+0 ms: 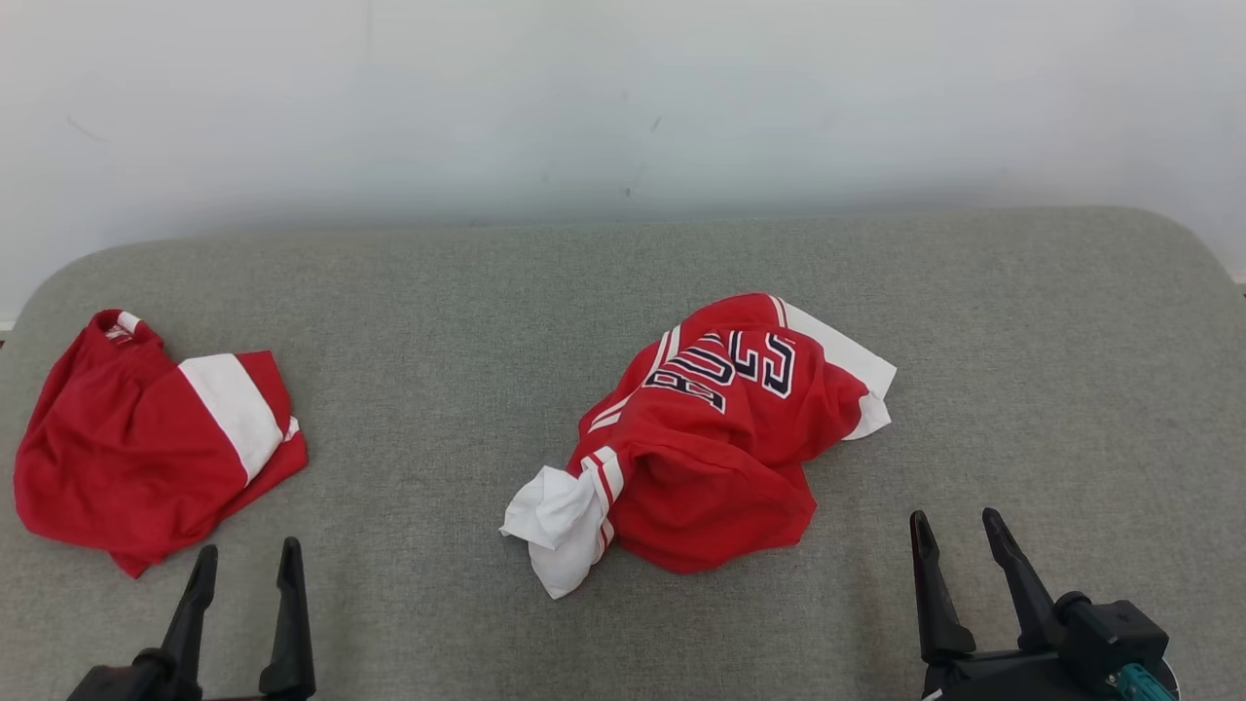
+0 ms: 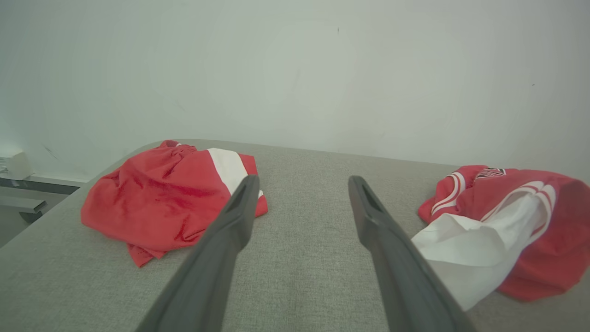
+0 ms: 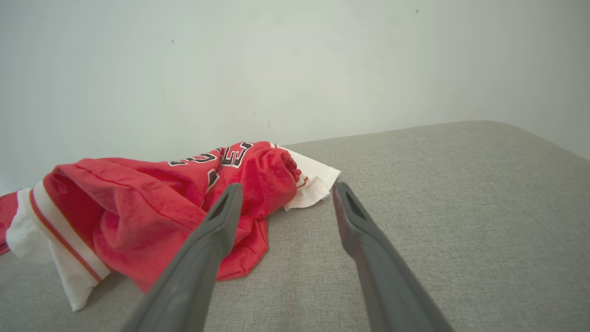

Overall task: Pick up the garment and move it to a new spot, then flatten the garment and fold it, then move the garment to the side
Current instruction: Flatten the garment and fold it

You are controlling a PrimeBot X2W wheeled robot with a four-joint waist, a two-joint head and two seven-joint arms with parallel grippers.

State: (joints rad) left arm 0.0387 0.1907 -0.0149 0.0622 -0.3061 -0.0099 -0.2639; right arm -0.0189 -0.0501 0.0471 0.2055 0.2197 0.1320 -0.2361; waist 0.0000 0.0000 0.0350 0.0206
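Both pincers released and empty; crumpled red jersey (image 1: 720, 438) lying near the middle of the grey padded surface (image 1: 438, 292).

The jersey is bunched in a heap, with dark lettering turned up on its far part, white panels exposed at its far right edge, and a white-trimmed end (image 1: 563, 526) pushed out at its near left. The left gripper (image 1: 248, 546) is held low at the near left, its 2 fingers spread apart with only bare surface between them, seen also in the left wrist view (image 2: 303, 177). The right gripper (image 1: 954, 515) is held at the near right, likewise spread and clear of the jersey, just to the right of the heap (image 3: 138, 212) in the right wrist view. A second red garment (image 1: 146, 438) with a white band is seen at the far left edge, well apart from the jersey. A pale wall (image 1: 623, 97) stands behind.
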